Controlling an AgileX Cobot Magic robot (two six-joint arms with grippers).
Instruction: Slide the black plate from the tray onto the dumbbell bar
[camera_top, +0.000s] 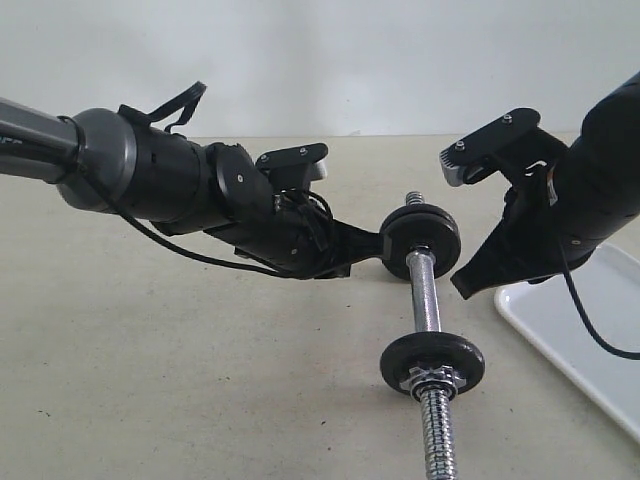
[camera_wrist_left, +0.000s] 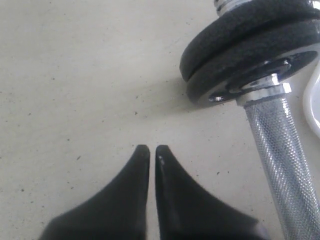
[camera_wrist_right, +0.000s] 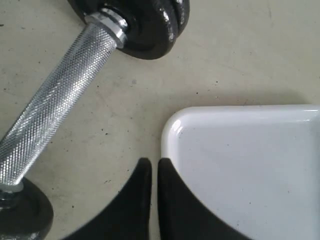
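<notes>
The dumbbell bar lies on the table with its knurled chrome middle showing. Two black plates sit side by side on its far end; they look alike, so I cannot tell which came from the tray. A third black disc sits near the close end, behind a star nut. My left gripper is shut on nothing, its tips just left of the far plates. My right gripper is shut on nothing at the white tray's corner. No disc shows on the tray.
The white tray lies at the right edge, close to the right arm. The bar's threaded close end points toward the front edge. Bare beige tabletop spreads to the left.
</notes>
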